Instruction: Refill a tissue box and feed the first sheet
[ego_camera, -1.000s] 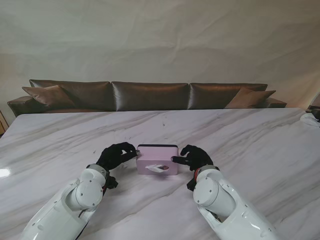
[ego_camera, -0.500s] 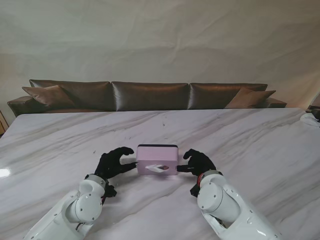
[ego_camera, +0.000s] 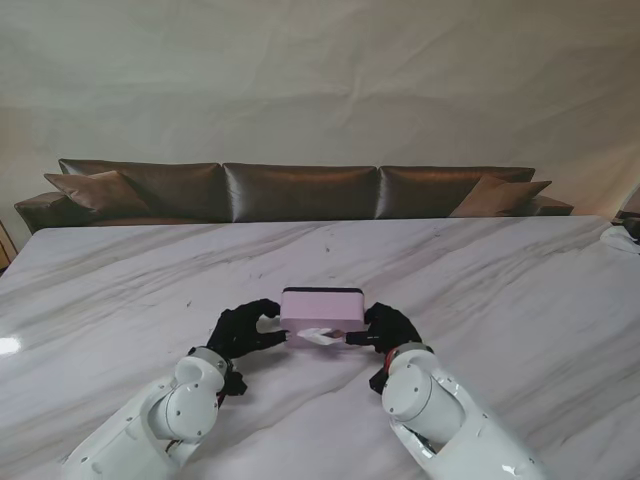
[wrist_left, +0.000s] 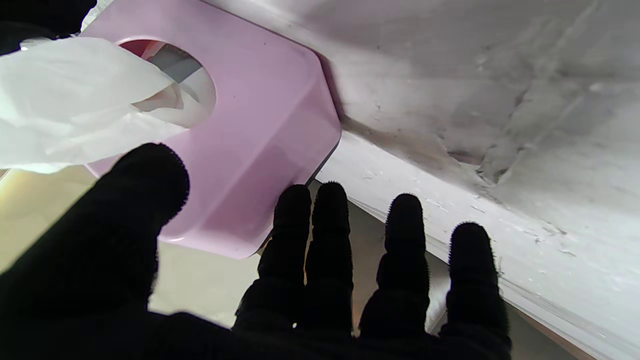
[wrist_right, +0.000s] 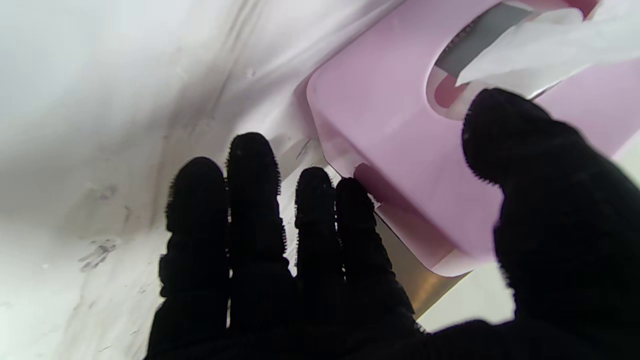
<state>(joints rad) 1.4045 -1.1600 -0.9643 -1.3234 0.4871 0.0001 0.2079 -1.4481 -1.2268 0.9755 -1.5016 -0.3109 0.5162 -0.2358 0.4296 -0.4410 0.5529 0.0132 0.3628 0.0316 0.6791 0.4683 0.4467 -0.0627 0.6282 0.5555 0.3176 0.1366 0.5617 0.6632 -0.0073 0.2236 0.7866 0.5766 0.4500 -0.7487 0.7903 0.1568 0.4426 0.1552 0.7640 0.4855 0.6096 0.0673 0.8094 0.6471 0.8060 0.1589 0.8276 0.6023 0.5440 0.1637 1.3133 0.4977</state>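
Note:
The pink tissue box (ego_camera: 322, 308) is tipped up between my two hands, its slotted face turned toward me. A white tissue (ego_camera: 318, 338) sticks out of the oval slot. My left hand (ego_camera: 245, 328) grips the box's left end and my right hand (ego_camera: 390, 325) grips its right end. In the left wrist view the thumb lies on the face of the box (wrist_left: 260, 130) beside the tissue (wrist_left: 65, 100), and the other fingers (wrist_left: 310, 240) reach behind its edge. The right wrist view shows the same hold on the box (wrist_right: 390, 130), with the tissue (wrist_right: 545, 45) past the thumb.
The white marble table (ego_camera: 480, 290) spreads wide on all sides. A brown leather sofa (ego_camera: 300, 190) runs along its far edge. Some small white thing (ego_camera: 620, 236) sits at the far right edge of the table.
Both hands have closed in on the ends of the box. The box has shifted slightly right, with the tissue now lower on its face.

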